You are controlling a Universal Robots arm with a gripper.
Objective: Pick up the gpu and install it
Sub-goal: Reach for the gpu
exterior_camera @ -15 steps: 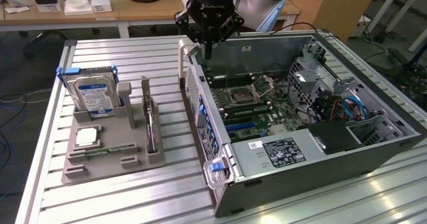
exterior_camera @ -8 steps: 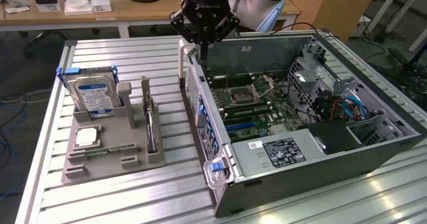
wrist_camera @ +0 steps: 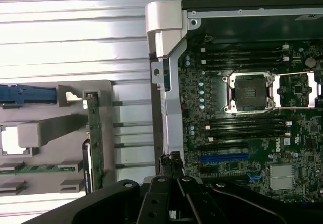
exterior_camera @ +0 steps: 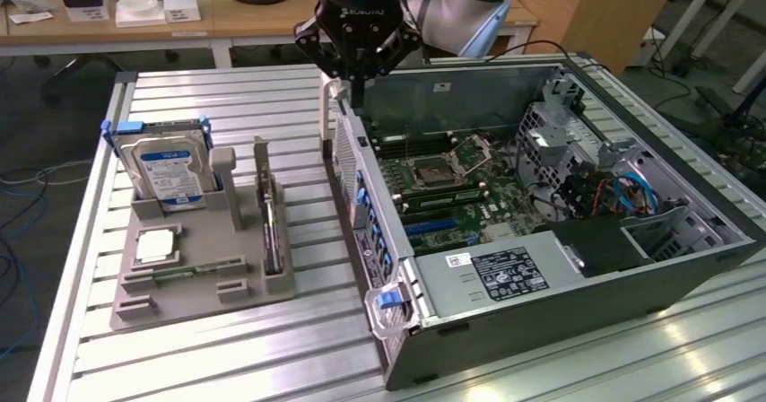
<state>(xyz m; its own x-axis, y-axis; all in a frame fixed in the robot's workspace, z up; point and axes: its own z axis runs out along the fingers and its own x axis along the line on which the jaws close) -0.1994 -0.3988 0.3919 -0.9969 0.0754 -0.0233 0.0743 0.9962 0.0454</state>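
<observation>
On the slatted metal table (exterior_camera: 215,106), towards the exterior view's left, we see the gpu (exterior_camera: 268,222) standing on its long edge in a slot of a grey holder (exterior_camera: 192,272), beside a hard drive (exterior_camera: 174,173). The gripper (exterior_camera: 351,86) hovers well apart from it, above the rear wall of the open computer case (exterior_camera: 575,321). Its fingers are pressed together and hold nothing. We judge the card light, stiff and fragile. The best hold looks to be a pinch across its thin upper edge, away from the components and connector.
</observation>
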